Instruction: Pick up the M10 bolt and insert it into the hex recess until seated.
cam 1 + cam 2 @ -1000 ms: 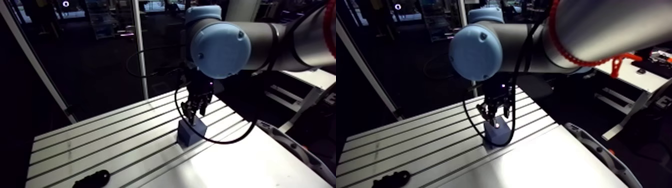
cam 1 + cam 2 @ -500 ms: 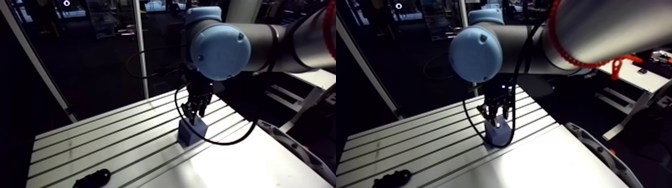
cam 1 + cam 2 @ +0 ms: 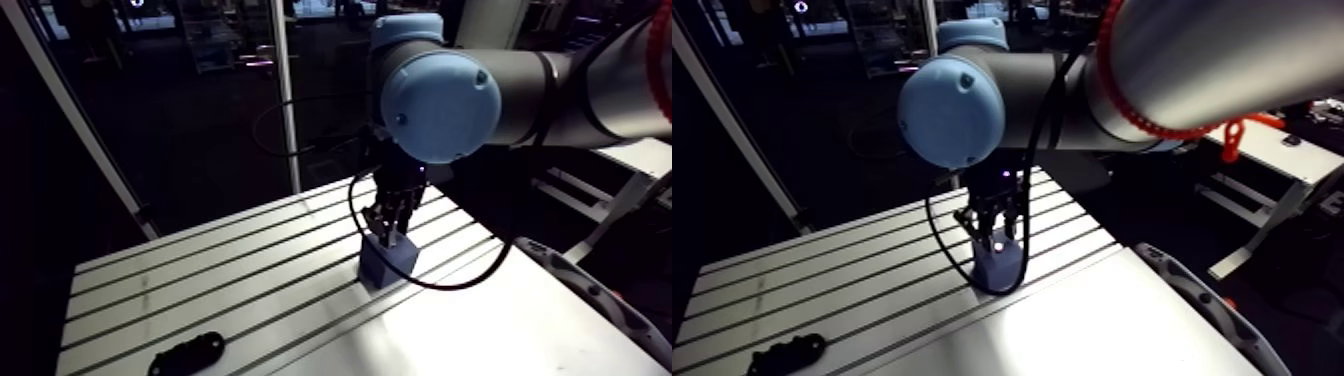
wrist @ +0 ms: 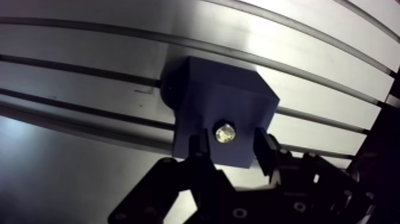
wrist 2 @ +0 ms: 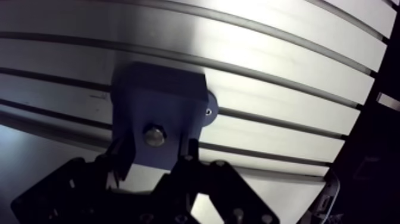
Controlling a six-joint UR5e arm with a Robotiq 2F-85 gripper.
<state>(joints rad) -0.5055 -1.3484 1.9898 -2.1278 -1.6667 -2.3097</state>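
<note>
the bolt [image 4: 224, 132] sits in the top face of the blue block [image 4: 220, 95], only its head showing. the block stands on the table [image 4: 309, 65], across its slots. the jaws are open, one on each side of the bolt head, clear of it. a black object [image 3: 186, 352] lies well apart, near the table's corner.

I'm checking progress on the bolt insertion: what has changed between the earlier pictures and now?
Little visibly moved; only the gripper's fingers drew slightly closer together. The end effector remains just over the blue block, its fingers open either side of the bolt in the block's top. The black object lies where it was.
</note>
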